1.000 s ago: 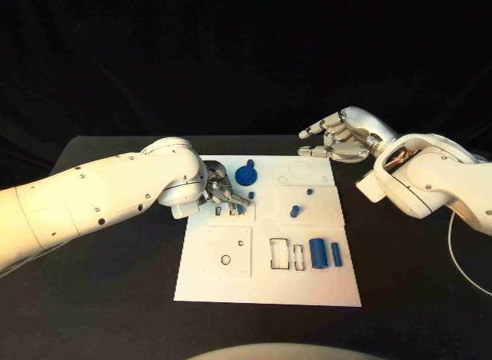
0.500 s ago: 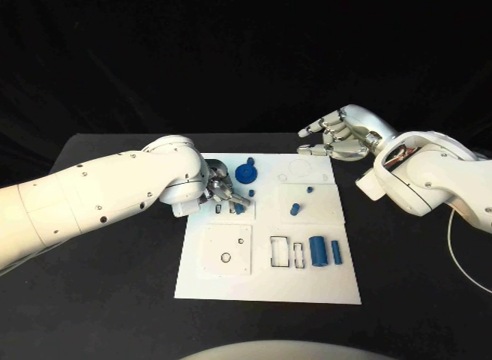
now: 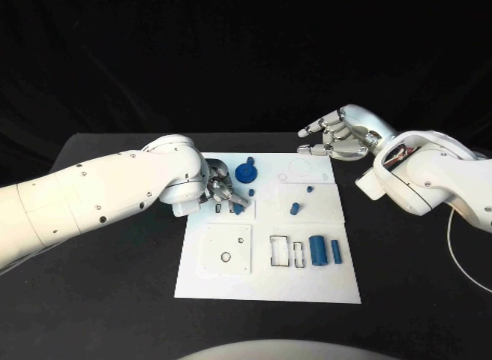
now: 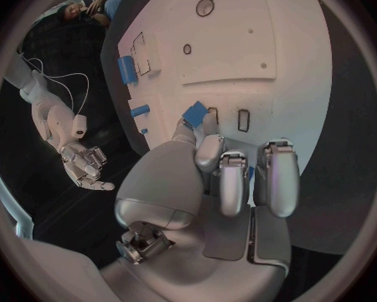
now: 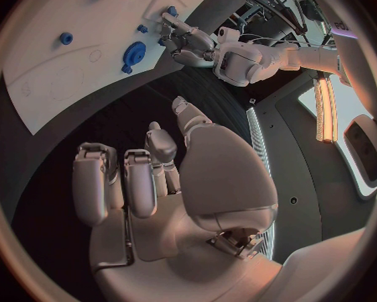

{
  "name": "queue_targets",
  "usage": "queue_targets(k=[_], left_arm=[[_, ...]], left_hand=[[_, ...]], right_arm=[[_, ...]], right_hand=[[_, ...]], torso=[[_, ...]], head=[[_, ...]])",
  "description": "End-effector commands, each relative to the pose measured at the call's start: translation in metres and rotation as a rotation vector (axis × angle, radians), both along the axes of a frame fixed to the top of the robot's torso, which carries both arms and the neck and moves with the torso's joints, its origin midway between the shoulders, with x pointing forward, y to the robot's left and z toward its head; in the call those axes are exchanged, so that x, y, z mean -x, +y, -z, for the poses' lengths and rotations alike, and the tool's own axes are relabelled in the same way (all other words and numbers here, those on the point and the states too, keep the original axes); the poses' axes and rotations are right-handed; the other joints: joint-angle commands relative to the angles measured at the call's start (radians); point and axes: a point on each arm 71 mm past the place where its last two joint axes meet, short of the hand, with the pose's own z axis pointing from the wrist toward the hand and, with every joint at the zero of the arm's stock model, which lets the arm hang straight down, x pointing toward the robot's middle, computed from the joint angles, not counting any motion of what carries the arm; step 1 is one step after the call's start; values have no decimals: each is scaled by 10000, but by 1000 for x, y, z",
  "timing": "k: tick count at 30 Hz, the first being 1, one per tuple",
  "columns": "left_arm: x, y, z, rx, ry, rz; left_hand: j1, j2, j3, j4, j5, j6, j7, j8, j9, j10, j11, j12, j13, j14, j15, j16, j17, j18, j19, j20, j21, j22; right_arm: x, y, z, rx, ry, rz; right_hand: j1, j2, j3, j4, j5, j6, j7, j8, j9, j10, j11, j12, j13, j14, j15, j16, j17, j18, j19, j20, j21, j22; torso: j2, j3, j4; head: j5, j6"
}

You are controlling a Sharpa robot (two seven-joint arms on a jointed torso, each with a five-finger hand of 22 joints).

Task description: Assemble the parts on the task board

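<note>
The task board (image 3: 270, 281) lies in the middle of the table (image 3: 94, 300). On its far part sits a gear-shaped part (image 3: 246, 174), with two small pegs (image 3: 295, 208) to its right and nearer. Two cylinders (image 3: 319, 251) lie side by side on the near right part, just right of the rectangular slots (image 3: 280, 252). The left hand (image 3: 223, 195) hovers over the board's far left part; the right hand (image 3: 338, 136) hangs beyond its far right corner.

A black tabletop (image 3: 106, 300) spans the scene. A thin pale cable (image 3: 458, 255) curves across its right side.
</note>
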Motion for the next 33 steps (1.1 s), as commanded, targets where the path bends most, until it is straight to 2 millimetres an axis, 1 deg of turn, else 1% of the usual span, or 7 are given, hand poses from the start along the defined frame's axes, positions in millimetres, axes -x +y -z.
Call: queue_targets(k=[1, 12, 20, 26, 29, 30, 33], left_arm=[[2, 4, 2, -493, 233, -255], [3, 6, 1, -410, 230, -292], [5, 6, 0, -169, 182, -341], [6, 9, -1, -50, 135, -410], [6, 11, -1, -11, 111, -454], [7, 12, -1, 12, 97, -477], [7, 14, -2, 67, 80, -515]], left_hand=[[333, 64, 182, -73, 38, -1, -57, -95, 6, -9, -95, -72, -14, 1034, -80, 31, 2629, -106, 578, -84, 6, 1464], [631, -26, 849, -238, 55, -2, -54, -334, -31, -53, -103, -174, -77, 1034, -85, 31, 2629, -97, 559, -97, -28, 1444], [701, -229, 1593, -263, 63, 19, -41, -498, -32, -68, -89, -246, -120, 1034, -79, 31, 2629, -91, 547, -88, -60, 1428], [559, -579, 2399, -193, 57, 46, -19, -610, 4, -88, -64, -321, -173, 1034, -62, 31, 2629, -82, 531, -71, -100, 1405], [423, -862, 3143, -141, 62, 52, 6, -685, 42, -104, -56, -371, -206, 1034, -41, 31, 2629, -77, 527, -67, -120, 1401], [340, -1024, 3483, -119, 52, 44, 37, -716, 62, -111, -51, -392, -219, 1034, -35, 31, 2629, -74, 524, -66, -131, 1398], [143, -1367, 4345, -108, 56, 46, 44, -754, 127, -119, -45, -440, -258, 1034, -21, 31, 2629, -69, 514, -38, -164, 1380]], right_arm=[[0, 1, 1, 99, 44, -109], [0, 0, 1, 107, 50, -106], [0, 1, 1, 112, 57, -120], [0, 0, 1, 119, 68, -119], [0, 0, 2, 122, 71, -116], [0, 0, 2, 123, 72, -117], [0, 0, 2, 125, 75, -119]], right_hand=[[-15, 17, -91, 19, 50, 80, -22, 72, 16, -52, -11, -27, -6, 682, 61, -74, 943, -109, -49, 0, -68, -16], [-15, 17, -91, 19, 50, 80, -22, 72, 16, -52, -11, -27, -6, 682, 61, -74, 943, -109, -49, 0, -68, -16], [-15, 17, -91, 19, 50, 80, -22, 72, 16, -52, -11, -27, -6, 682, 61, -74, 943, -109, -49, 0, -68, -16], [-15, 17, -91, 19, 50, 80, -22, 72, 16, -52, -11, -27, -6, 682, 61, -74, 943, -109, -49, 0, -68, -16], [-25, 21, -111, 31, 54, 96, -25, 78, 19, -44, -14, -13, -2, 682, 58, -76, 943, -111, -46, -1, -66, -8], [-25, 21, -111, 31, 54, 96, -25, 78, 19, -44, -14, -13, -2, 682, 58, -76, 943, -111, -46, -1, -66, -8], [-25, 21, -111, 31, 54, 96, -25, 78, 19, -44, -14, -13, -2, 682, 58, -76, 943, -111, -46, -1, -66, -8]], torso=[[2, -2, 3], [2, -3, 3], [5, -4, 3], [6, -3, 7], [3, -2, 7], [2, -1, 5], [5, -4, 1]], head=[[5, -20], [18, -36], [29, -48], [45, -53], [51, -54], [55, -52], [65, -53]])
